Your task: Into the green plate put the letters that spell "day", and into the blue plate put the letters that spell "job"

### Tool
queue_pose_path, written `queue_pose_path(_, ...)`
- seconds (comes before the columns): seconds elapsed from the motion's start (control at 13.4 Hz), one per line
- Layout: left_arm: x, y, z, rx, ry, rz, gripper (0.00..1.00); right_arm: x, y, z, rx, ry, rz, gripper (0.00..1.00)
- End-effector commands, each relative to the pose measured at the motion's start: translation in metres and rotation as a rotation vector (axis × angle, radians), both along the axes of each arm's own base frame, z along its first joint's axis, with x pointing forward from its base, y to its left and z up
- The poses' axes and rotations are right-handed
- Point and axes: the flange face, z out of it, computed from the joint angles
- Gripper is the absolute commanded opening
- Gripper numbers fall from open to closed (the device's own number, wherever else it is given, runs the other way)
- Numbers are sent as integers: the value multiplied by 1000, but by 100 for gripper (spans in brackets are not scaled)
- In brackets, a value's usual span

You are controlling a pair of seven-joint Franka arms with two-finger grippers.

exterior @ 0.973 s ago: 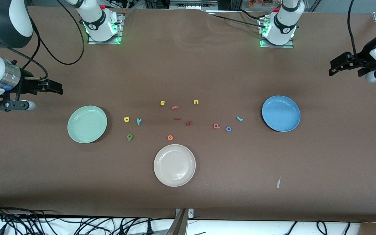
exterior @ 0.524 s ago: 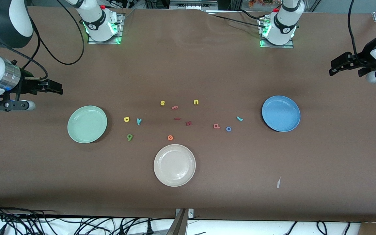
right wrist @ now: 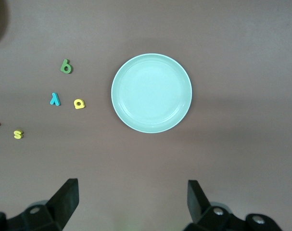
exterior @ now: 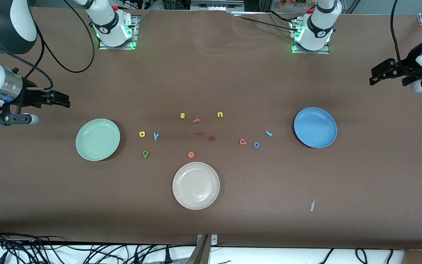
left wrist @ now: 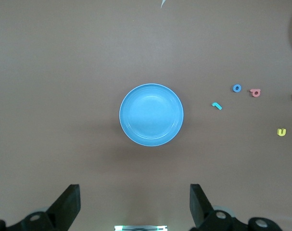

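Holding position since earlier: right gripper (exterior: 64, 102), left gripper (exterior: 374, 75) (letters unmoved)

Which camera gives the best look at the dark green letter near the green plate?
The right wrist view: the dark green letter appears largest there. The front view shows it tiny; the left wrist view misses it.

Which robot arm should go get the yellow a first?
The right arm, probably. Its open right gripper hangs over the table near the green plate, and the yellow a lies beside that plate. The open left gripper waits past the blue plate.
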Motion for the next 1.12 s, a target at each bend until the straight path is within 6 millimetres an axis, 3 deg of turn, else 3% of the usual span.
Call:
queue_pose_path(0.0,-1,3,5,19,-8,-14,100,0,-2,6,-13,-25,0,100)
queue_pose_path(1.05,-1,3,5,19,-8,-15,100,1,-1,6,-13,-32,2,100)
